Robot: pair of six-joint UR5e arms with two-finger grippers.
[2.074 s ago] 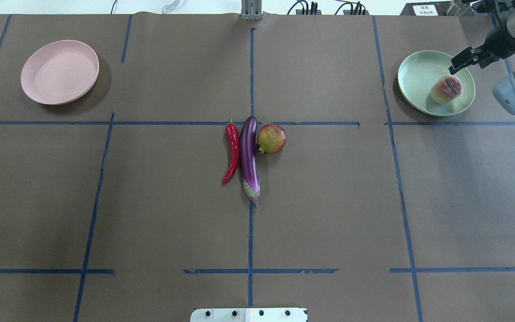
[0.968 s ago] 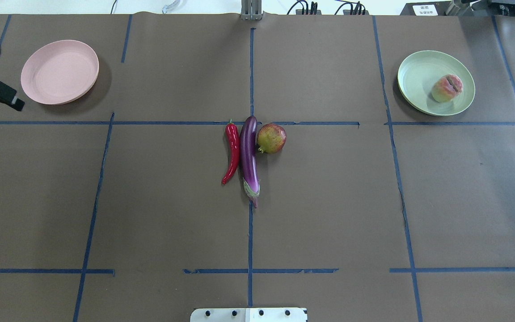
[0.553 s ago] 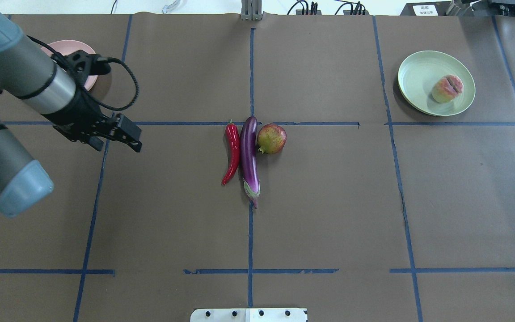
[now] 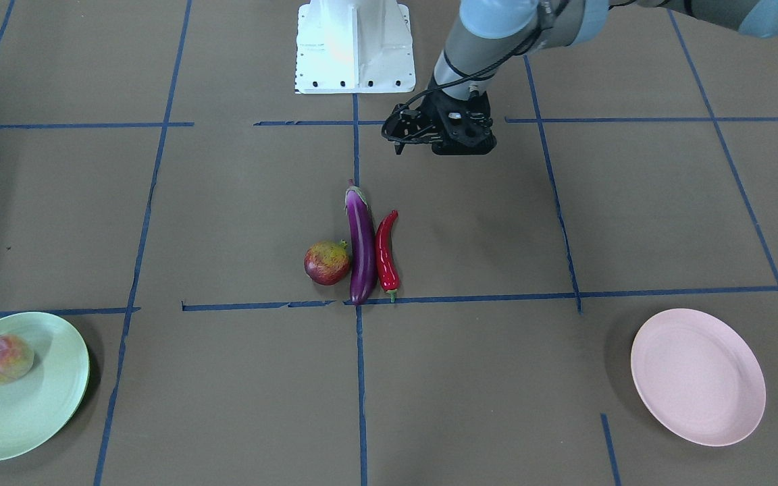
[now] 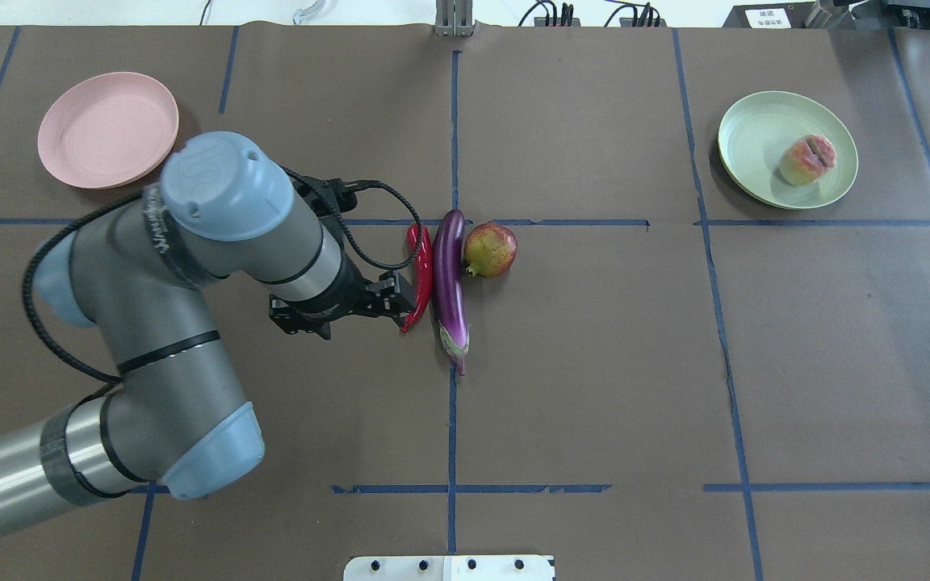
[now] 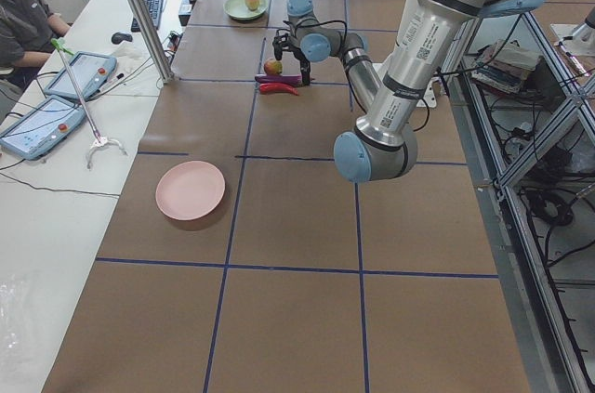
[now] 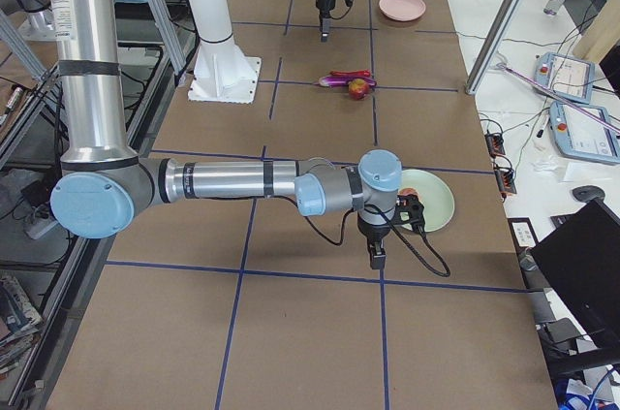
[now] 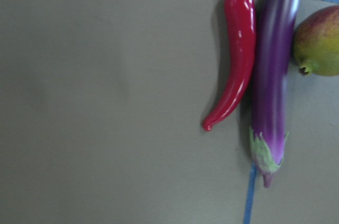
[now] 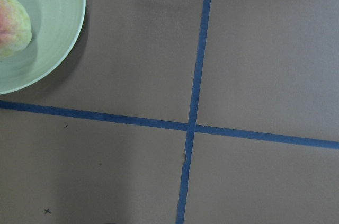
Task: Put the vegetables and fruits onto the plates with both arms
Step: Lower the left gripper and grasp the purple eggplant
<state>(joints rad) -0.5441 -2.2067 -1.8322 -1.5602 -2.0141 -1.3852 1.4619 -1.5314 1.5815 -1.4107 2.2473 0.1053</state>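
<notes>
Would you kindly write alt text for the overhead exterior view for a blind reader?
The left arm reaches over the brown table, its gripper near the chili, eggplant and pomegranate lying side by side at the centre. A peach sits on the green plate far right; the pink plate far left is empty.

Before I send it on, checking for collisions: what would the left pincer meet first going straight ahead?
The left pincer points down, so probably bare table just beside the chili pepper, possibly the pepper itself; depth is unclear.

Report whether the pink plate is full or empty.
Empty. The pink plate shows only its bare surface in the overhead and front-facing views; nothing lies on it.
</notes>
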